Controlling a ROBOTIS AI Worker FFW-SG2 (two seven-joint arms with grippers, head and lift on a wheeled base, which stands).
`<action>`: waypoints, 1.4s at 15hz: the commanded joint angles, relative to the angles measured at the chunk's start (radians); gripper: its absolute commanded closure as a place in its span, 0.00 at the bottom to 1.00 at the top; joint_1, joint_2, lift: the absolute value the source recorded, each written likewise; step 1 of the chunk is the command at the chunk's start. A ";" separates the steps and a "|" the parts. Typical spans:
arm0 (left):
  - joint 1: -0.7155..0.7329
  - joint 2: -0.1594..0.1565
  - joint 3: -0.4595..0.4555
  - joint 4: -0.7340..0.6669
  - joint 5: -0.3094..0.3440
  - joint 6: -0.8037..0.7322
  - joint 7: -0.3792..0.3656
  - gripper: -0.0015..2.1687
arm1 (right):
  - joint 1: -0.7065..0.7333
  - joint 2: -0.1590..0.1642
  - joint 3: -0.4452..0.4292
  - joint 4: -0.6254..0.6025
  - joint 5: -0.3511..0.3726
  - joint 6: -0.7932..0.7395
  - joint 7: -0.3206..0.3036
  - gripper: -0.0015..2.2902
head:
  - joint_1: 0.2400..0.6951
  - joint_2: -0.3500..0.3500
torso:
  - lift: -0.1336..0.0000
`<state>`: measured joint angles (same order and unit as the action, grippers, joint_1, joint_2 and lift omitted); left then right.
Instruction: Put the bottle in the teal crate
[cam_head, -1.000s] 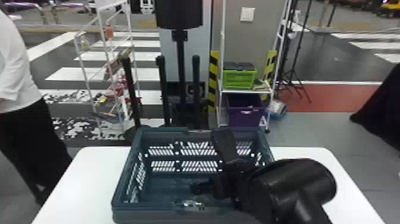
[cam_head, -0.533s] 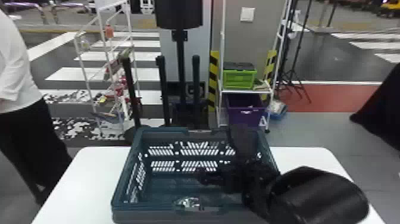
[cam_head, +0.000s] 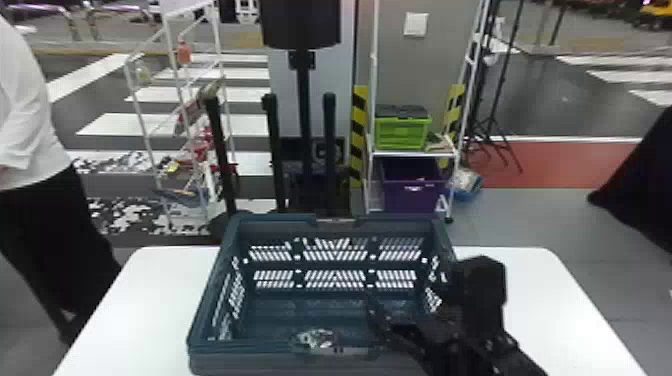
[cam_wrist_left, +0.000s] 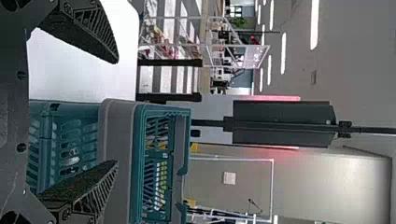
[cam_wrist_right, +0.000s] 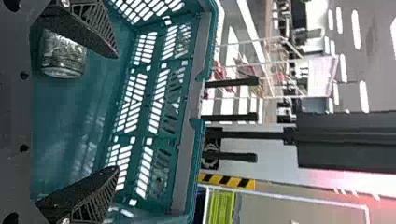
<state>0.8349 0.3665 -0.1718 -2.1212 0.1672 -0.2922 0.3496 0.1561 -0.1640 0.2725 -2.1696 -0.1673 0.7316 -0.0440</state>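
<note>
The bottle (cam_wrist_right: 64, 55) lies inside the teal crate (cam_head: 240, 362), near the robot-side wall. The right gripper (cam_wrist_right: 116, 112) sits over the crate, fingers wide, an opening suited to leaving the bottle free. The left gripper (cam_wrist_left: 116, 112) waits at the crate's near-left side, fingers also wide. Slotted, rigid plastic walls likely retain the clear, shiny, rounded bottle. The fingers taper and carry latticed sides; the white surface (cam_head: 550, 300) under the crate is smooth.

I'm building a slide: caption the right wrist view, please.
Right gripper open at the teal crate, the bottle inside.
</note>
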 joint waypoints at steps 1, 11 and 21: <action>-0.002 0.000 0.000 0.000 0.002 0.003 0.000 0.05 | 0.146 -0.002 -0.041 -0.030 0.015 -0.214 0.000 0.02 | 0.57 0.50 | 1.00; -0.026 0.003 -0.008 0.000 0.003 0.028 -0.001 0.05 | 0.560 0.014 -0.128 0.030 0.015 -0.972 -0.008 0.01 | 0.57 0.50 | 1.00; -0.025 0.000 -0.011 -0.010 0.002 0.028 0.002 0.05 | 0.695 0.027 -0.171 0.122 0.009 -1.180 -0.008 0.03 | 0.57 0.50 | 1.00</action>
<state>0.8095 0.3680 -0.1825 -2.1314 0.1697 -0.2650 0.3511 0.8406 -0.1365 0.1059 -2.0636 -0.1565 -0.4292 -0.0521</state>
